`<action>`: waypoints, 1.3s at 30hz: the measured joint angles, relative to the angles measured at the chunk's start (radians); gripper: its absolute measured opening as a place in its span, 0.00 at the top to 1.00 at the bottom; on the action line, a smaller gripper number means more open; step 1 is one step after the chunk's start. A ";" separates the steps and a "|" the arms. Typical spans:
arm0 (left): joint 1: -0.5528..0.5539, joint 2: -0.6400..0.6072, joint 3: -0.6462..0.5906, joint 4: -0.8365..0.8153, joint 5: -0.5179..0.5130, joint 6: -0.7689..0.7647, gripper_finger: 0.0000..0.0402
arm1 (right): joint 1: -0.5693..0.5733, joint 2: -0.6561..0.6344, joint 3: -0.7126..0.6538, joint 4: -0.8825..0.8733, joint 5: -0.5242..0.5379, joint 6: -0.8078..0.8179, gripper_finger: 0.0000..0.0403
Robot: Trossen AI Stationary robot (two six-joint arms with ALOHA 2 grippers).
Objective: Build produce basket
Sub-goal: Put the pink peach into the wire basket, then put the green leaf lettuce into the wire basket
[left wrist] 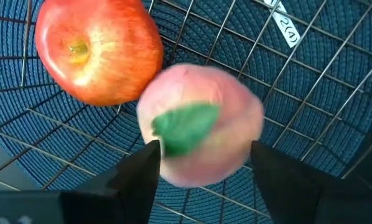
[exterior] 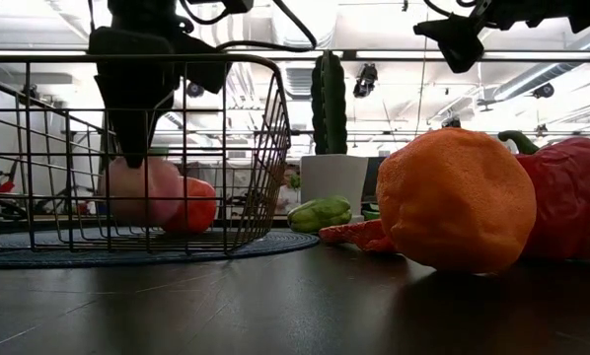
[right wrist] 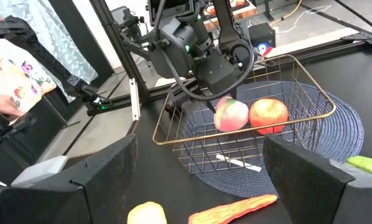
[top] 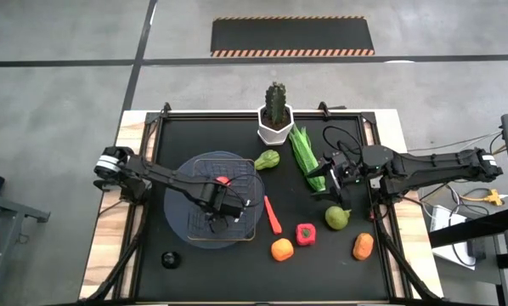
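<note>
The wire basket (top: 247, 231) stands on a round blue mat (top: 179, 183) at the table's left. In it lie a red apple (left wrist: 99, 50) and a pink fruit with a green leaf (left wrist: 201, 124), side by side on the basket floor (exterior: 127, 237). My left gripper (left wrist: 201, 165) points down into the basket, its fingers parted on either side of the pink fruit's top. My right gripper (right wrist: 198, 168) hovers open and level at the table's right, beside the long green stalk (top: 303, 149), with nothing between its fingers. My left gripper comes from above with one finger (left wrist: 142, 171) on each side of the pink fruit's top (left wrist: 173, 168). The fruit rests on the basket floor against the red apple. Whether the fingertips touch it, I cannot tell.
A cactus in a white pot (top: 275, 119) stands at the far edge. Loose on the dark table lie a green fruit (top: 267, 160), a thin red piece (top: 273, 214), an orange (top: 281, 249), a red pepper (top: 305, 235), a green pear (top: 337, 218), an orange piece (top: 363, 246) and a small black ball (top: 169, 259).
</note>
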 joint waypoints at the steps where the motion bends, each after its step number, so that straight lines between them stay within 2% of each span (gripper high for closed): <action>1: 0.000 0.000 -0.002 0.000 0.000 0.001 0.40 | 0.000 0.000 0.000 0.000 0.000 0.000 0.18; 7: 0.000 0.000 0.003 -0.007 0.001 0.033 0.33 | 0.000 0.000 0.000 -0.001 0.000 0.000 0.18; 13: 0.000 -0.023 0.038 -0.008 0.004 0.084 0.32 | 0.000 0.000 -0.002 -0.036 0.012 0.038 0.18; 22: -0.009 -0.115 0.091 0.025 -0.022 0.084 0.32 | 0.000 0.054 -0.002 -0.156 0.235 0.206 0.18; 26: -0.040 -0.173 0.085 0.187 -0.114 0.143 0.32 | 0.000 0.132 0.000 -0.133 0.240 0.239 0.18; 30: -0.083 -0.219 0.070 0.379 -0.217 0.248 0.32 | -0.001 0.224 0.039 -0.185 0.312 0.285 0.19; 34: -0.124 -0.243 0.062 0.550 -0.313 0.370 0.32 | -0.019 0.316 0.123 -0.330 0.385 0.288 0.19; 39: -0.154 -0.249 0.058 0.706 -0.335 0.476 0.32 | -0.051 0.429 0.230 -0.550 0.521 0.287 0.19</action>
